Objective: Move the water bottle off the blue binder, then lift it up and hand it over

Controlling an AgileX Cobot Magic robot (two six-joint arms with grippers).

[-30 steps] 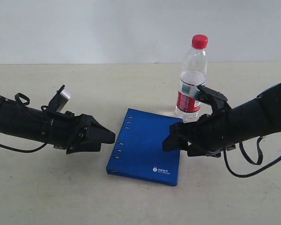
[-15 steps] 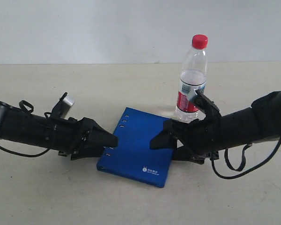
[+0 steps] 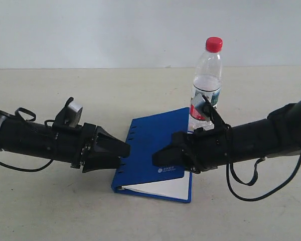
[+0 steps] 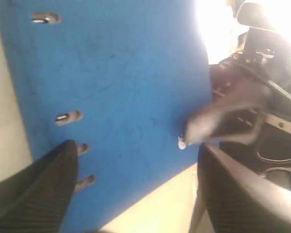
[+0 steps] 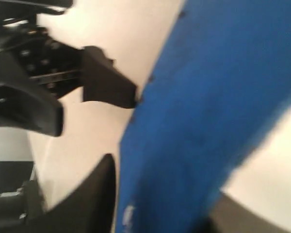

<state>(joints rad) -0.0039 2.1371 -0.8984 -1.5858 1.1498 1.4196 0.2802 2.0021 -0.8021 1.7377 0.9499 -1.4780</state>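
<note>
The water bottle (image 3: 206,85), clear with a red cap, stands upright on the table just behind the blue binder (image 3: 150,138) and shows only in the exterior view. The binder's front cover is tilted up, white pages showing along its near edge. My right gripper (image 3: 160,156) is closing on the front cover's right side; in the right wrist view the blue binder (image 5: 208,97) fills the gap between my right gripper's (image 5: 165,182) fingers. My left gripper (image 3: 124,149) is at the spine edge. In the left wrist view my left gripper (image 4: 136,155) stands open around the binder's (image 4: 126,73) spine edge.
The beige table (image 3: 65,90) runs back to a white wall. Black cables hang under both arms. The two grippers face each other closely across the binder; the left gripper (image 5: 106,92) appears in the right wrist view.
The binder has turned and its front cover has risen at the right gripper, its pages now showing. Both grippers have moved inward toward each other. The bottle has stayed put.
</note>
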